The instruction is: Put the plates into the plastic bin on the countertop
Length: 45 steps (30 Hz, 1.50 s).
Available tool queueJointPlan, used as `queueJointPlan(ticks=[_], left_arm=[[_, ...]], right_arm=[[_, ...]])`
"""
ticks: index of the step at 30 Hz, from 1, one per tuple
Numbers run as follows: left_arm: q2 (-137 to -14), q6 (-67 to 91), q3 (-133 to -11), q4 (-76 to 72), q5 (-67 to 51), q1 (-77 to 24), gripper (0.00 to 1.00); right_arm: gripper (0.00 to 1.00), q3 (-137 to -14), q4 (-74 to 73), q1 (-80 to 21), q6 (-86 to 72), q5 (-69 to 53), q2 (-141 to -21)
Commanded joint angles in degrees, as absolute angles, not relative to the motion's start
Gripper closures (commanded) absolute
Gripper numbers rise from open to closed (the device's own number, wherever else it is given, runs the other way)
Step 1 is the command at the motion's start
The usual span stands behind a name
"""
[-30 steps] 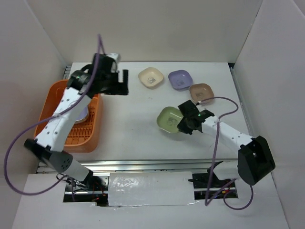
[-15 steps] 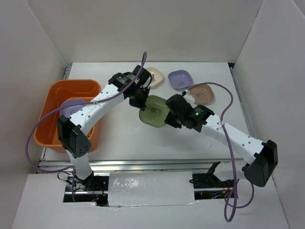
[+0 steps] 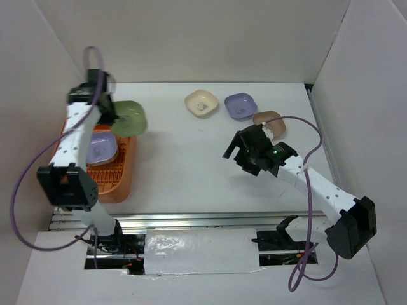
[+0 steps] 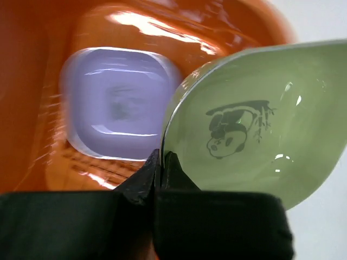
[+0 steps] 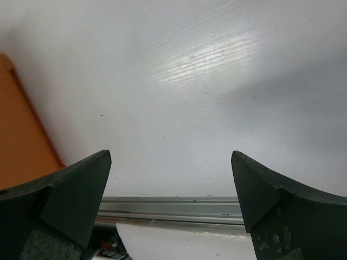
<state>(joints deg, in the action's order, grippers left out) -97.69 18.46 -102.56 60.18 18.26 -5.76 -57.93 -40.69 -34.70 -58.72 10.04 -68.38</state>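
The left gripper is pinching the rim of the green rounded-square shallow plate and is holding it above the far right corner of the orange rectangular plastic bin, in which a lavender plate is already lying. Half a second earlier both grippers were meeting at this green plate over mid-bench. The right gripper is now hanging spread and empty above the white bench. The handover is judged complete, with release into the bin pending. A cream plate, a second lavender plate and a brown plate are waiting at the far side.
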Motion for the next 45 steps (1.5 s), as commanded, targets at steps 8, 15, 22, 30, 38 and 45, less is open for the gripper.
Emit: queueJointPlan(ticks=[8,15,22,30,38,45], left_arm=[[-88.0,16.0,-88.5,52.2,13.1,19.0,1.00],[-95.3,12.9,-93.2,52.7,9.8,21.9,1.00],[-96.2,14.5,-95.7,55.3,12.7,20.3,0.01],[-85.5,19.5,-100.9,61.0,21.9,7.7,0.01],[-67.8,24.4,-86.8,55.4,18.0,5.0,0.01],[-61.5,23.8,-81.0,55.5,22.2,1.5,0.01]], right_arm=[[0.00,-55.5,-32.5,-27.7,-49.2,0.3,-72.1],[0.00,-57.9,-31.9,-25.6,-46.8,-4.5,-74.5],[0.00,-57.7,-30.5,-23.6,-46.8,-6.2,-75.1],[0.00,-57.1,-26.6,-11.7,-55.4,3.3,-80.0],[0.00,-62.5,-19.9,-2.3,-66.4,8.4,-95.4],[0.01,-63.2,-15.5,-0.4,-70.2,9.1,-99.8]])
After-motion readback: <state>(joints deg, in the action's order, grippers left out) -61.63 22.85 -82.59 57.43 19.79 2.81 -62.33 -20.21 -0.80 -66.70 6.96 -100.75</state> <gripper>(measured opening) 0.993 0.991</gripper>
